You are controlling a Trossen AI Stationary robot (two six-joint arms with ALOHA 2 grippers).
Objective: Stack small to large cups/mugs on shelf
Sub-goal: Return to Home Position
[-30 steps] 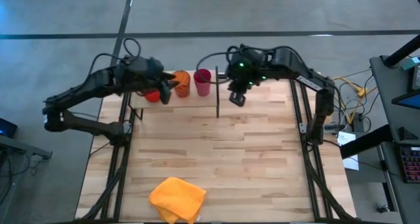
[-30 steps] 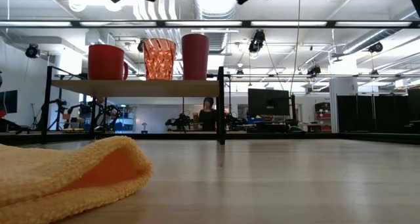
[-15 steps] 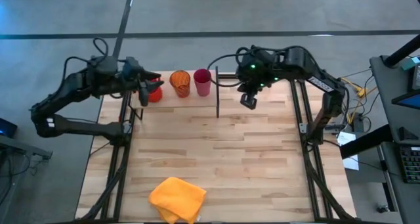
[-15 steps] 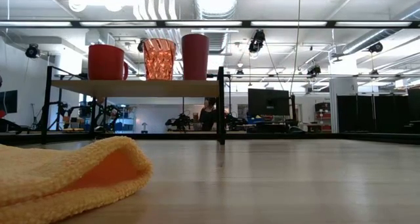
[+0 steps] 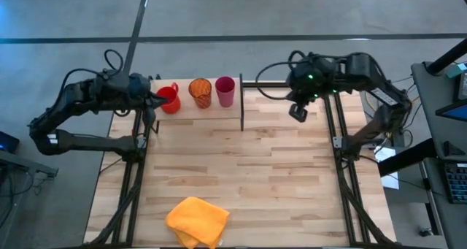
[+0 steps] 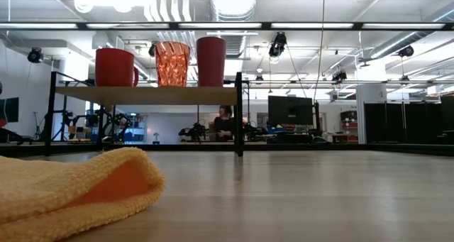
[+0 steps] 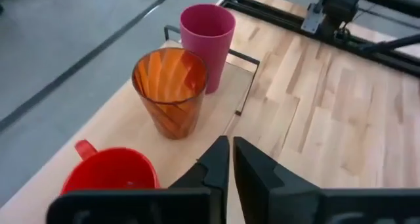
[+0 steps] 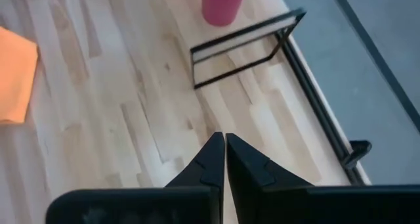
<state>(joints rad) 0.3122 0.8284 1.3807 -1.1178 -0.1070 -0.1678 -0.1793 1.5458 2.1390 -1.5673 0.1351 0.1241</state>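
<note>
— Three were lined up on the shelf (image 5: 213, 115): red mug (image 5: 168, 99), orange cup (image 5: 201, 93), pink tumbler (image 5: 225, 90), short to tall.

— Placing was judged done. The left gripper (image 7: 230, 165) by the mug and the right gripper (image 8: 225, 159) beyond the divider (image 5: 241, 115) were pressed together, empty.

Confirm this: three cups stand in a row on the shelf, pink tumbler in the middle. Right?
Not quite: the orange cup is in the middle, between the red mug and the pink tumbler, on the shelf. The low view shows it.
</note>
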